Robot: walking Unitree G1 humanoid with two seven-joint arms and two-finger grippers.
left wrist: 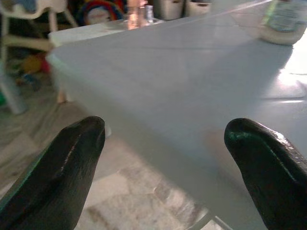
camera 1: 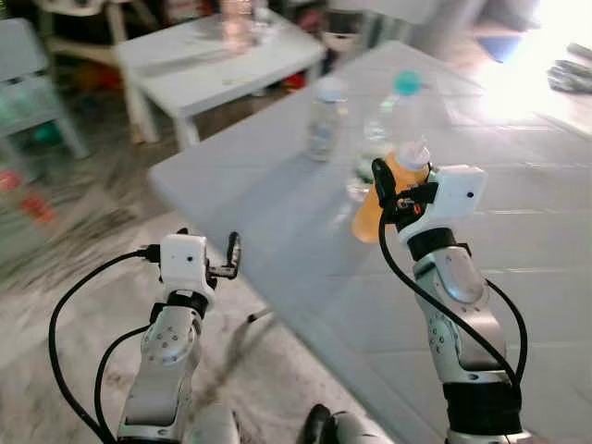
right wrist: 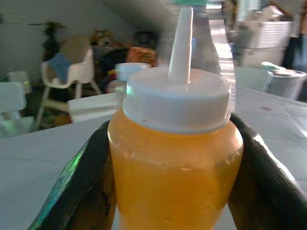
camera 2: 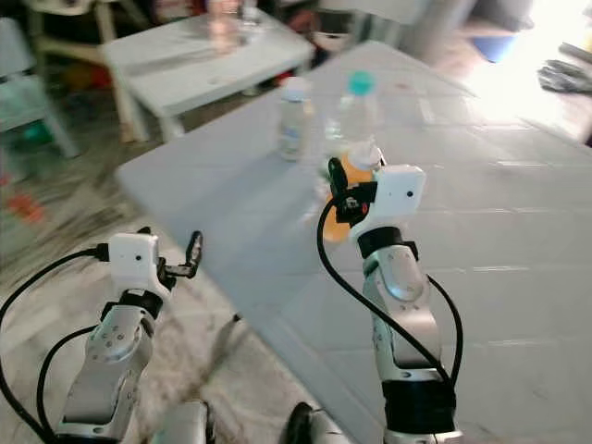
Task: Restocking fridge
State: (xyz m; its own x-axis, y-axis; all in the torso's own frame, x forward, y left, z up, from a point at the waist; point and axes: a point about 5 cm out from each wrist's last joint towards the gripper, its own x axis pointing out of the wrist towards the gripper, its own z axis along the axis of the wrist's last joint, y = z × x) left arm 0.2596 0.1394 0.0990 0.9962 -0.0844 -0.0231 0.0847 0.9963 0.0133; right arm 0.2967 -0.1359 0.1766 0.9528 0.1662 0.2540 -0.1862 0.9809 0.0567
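An orange bottle (right wrist: 175, 158) with a white cap is gripped between the two fingers of the right claw (camera 1: 384, 199), upright over the grey bench (camera 1: 277, 231). Just behind it two clear bottles (camera 1: 326, 118) are seen on the bench. The left claw (left wrist: 163, 158) is held spread apart, beside the bench edge.

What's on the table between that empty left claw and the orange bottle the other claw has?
Nothing: the left eye view shows only bare table between the left claw and the orange bottle.
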